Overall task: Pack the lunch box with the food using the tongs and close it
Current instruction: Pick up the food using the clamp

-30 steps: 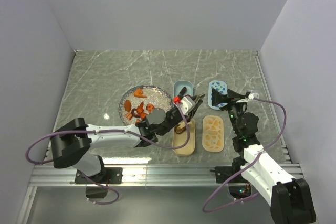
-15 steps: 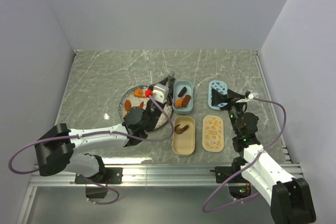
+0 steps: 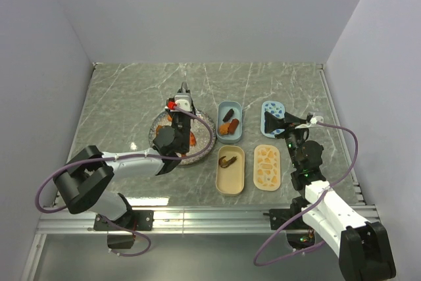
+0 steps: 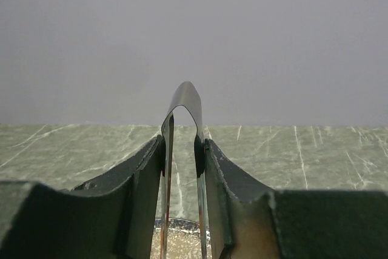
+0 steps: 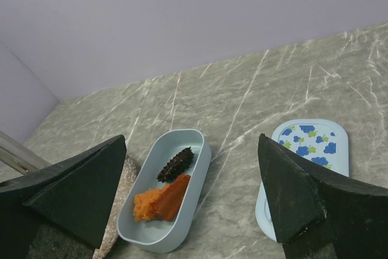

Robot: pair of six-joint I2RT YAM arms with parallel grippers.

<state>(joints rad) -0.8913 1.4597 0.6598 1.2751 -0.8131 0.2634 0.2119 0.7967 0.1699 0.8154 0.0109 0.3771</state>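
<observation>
With my left gripper (image 4: 182, 174) clamped partway on the tongs (image 4: 185, 98) above the plate (image 3: 208, 128), where food (image 3: 191, 139) lies beside the part-filled blue tub (image 5: 159, 241), and my right gripper (image 5: 189, 186) wide open and empty, a weak or skewed pinch could drop a chunk onto the table (image 3: 118, 97).

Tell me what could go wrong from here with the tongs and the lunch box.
1. The left pincer grips the tongs near their bend, so a chunk might slip between the plate and the blue tub.
2. It hangs over the plate; a low sweep could knock food off it.
</observation>
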